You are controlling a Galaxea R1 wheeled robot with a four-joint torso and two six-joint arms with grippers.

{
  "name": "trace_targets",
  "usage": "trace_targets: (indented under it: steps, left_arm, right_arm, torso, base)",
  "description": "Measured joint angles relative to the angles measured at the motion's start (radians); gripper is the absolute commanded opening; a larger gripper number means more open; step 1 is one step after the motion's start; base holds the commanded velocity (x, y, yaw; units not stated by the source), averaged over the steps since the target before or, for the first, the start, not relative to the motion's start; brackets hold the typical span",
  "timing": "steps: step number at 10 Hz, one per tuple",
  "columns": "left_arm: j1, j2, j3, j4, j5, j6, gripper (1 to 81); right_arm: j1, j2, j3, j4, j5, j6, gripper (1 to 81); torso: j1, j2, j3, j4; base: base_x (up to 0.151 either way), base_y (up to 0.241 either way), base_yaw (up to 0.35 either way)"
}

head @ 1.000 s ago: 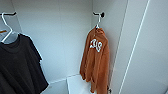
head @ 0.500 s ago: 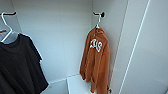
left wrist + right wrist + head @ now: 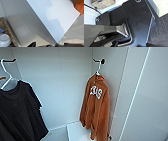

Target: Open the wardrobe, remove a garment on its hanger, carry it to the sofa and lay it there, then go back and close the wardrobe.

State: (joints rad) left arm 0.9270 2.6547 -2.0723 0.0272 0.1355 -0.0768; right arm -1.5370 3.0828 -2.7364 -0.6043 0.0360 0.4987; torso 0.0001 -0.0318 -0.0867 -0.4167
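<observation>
The wardrobe (image 3: pixel 60 84) stands open before me, its white inside walls bare and one white door (image 3: pixel 150 97) swung out on the right. The rust-orange garment (image 3: pixel 96 109) with a white printed mark hangs long and loose in the right inner corner. Its pale hanger (image 3: pixel 98 70) hooks over a black peg (image 3: pixel 100 60) on the side wall. A corner of the orange cloth (image 3: pixel 79 6) also shows in the left wrist view, past the edge of a white panel (image 3: pixel 56 18). Dark parts of my left gripper (image 3: pixel 40 45) lie at that picture's edge, apart from the cloth.
A black shirt (image 3: pixel 17 114) on a white hanger (image 3: pixel 7 74) hangs at the wardrobe's left. A low white shelf (image 3: pixel 75 132) sits under the garment. A woven tray (image 3: pixel 7 31) with a white bowl (image 3: pixel 4 38) lies near the left arm. Dark carpet (image 3: pixel 160 31) lies under the right arm.
</observation>
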Motion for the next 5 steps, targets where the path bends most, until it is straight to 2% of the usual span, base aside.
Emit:
trace_targets:
  steps: [2,5]
  left_arm:
    - [-0.054,-0.036,0.039,-0.015,0.047,-0.024,81.1]
    - [-0.141,-0.073,0.115,-0.024,0.067,-0.072,81.1]
  right_arm:
    - [0.0,0.0,-0.002,0.0,-0.002,0.0,81.1]
    - [0.0,0.0,-0.002,0.0,-0.003,0.0,81.1]
  torso:
    - [0.0,0.0,0.0,0.0]
    - [0.0,0.0,-0.001,0.0]
  base:
    - [0.0,0.0,0.0]
    - [0.0,0.0,0.0]
